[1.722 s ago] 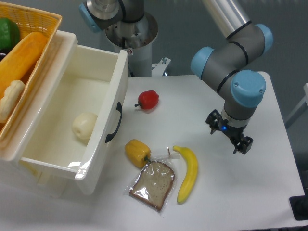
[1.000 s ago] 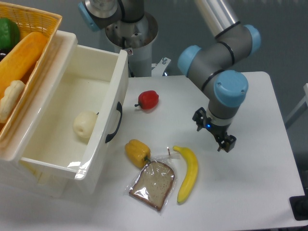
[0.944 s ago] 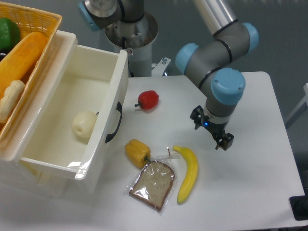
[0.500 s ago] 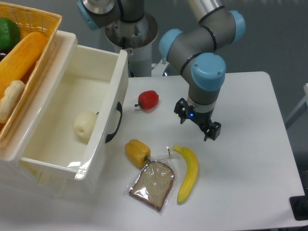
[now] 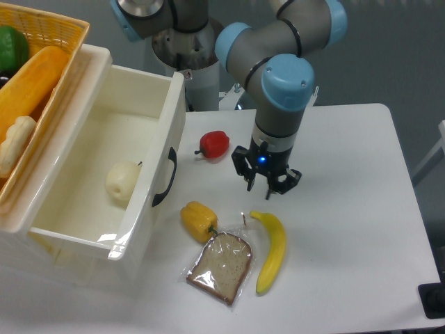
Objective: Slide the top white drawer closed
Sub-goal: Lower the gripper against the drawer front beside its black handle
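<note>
The top white drawer (image 5: 149, 229) is pulled far out of the cabinet at the left, its black curved handle (image 5: 165, 177) facing right. A pale round fruit (image 5: 122, 181) lies inside it. My gripper (image 5: 266, 185) hangs over the table right of the drawer, between the red pepper (image 5: 215, 144) and the banana (image 5: 271, 251). Its fingers point down and stand apart with nothing between them. It is well clear of the drawer front and handle.
A yellow wicker basket (image 5: 49, 33) with food sits on the cabinet top at the far left. A yellow pepper (image 5: 198, 219) and a bagged bread slice (image 5: 221, 267) lie just right of the drawer front. The robot base (image 5: 189, 49) stands behind.
My arm has swung left across the table, from the right side toward the drawer, and the wrist has turned. The drawer and the food have not moved.
</note>
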Controlling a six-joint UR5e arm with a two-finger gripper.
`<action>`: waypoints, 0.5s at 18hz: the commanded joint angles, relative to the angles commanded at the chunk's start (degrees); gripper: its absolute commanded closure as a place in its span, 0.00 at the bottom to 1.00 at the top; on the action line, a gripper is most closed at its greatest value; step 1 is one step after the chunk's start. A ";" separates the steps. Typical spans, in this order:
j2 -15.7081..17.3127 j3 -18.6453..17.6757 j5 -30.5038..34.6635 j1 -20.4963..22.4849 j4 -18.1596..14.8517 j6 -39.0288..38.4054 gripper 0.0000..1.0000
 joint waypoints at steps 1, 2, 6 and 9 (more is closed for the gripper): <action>-0.18 0.09 -1.32 0.00 -1.06 -0.36 1.00; -0.26 0.00 -2.12 0.00 -2.02 -0.54 1.00; 0.08 0.00 -5.99 -0.26 -6.68 -0.54 1.00; 0.09 0.09 -8.18 -1.14 -8.79 -0.36 1.00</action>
